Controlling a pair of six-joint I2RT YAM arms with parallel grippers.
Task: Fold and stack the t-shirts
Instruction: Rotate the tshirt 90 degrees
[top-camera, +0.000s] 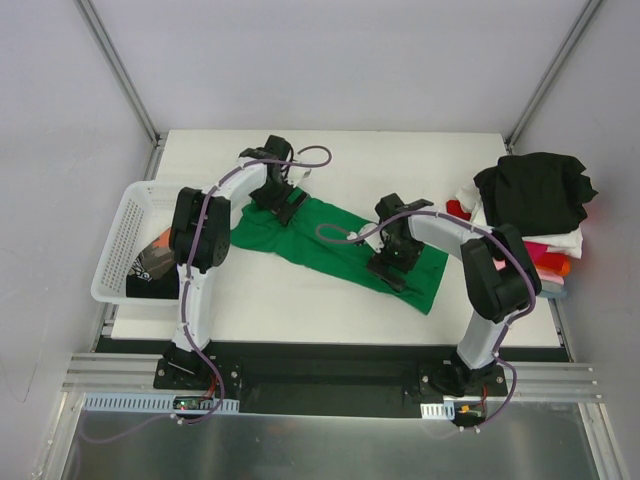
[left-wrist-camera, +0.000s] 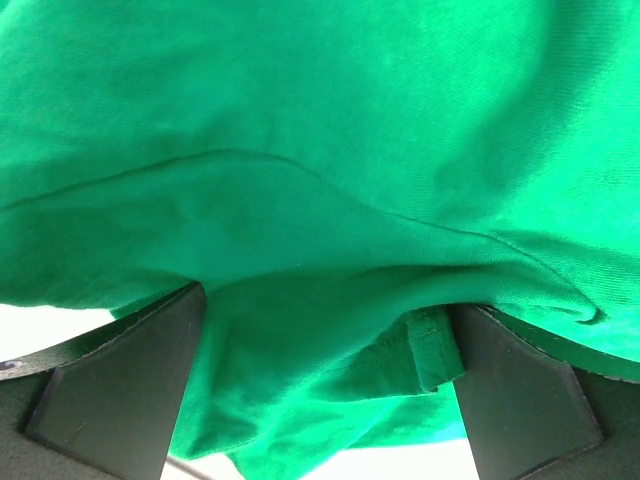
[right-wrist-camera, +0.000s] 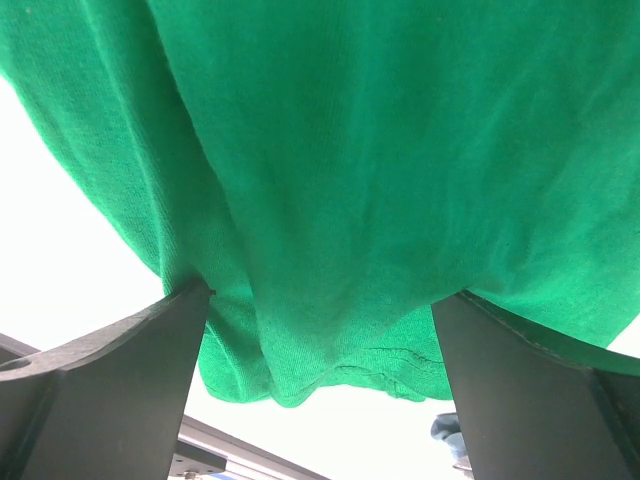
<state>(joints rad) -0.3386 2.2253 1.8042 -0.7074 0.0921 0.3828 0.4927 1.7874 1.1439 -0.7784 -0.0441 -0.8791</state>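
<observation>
My right gripper (top-camera: 388, 275) sits on the near end of the green t-shirt (top-camera: 330, 245), jaws spread, cloth between them, unclamped. My left gripper (top-camera: 288, 208) straddles the far end, likewise spread. The shirt lies stretched out, not yet folded. The pile (top-camera: 535, 195) at far right looks already stacked. The basket (top-camera: 115, 250) holds more, so I judge the task partway done.

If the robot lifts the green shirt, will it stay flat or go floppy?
Probably floppy: the green t-shirt bunches into soft folds inside the left tool. It looks thin, so it is likely light. Lifted, it would probably sag, not stay flat.
</observation>
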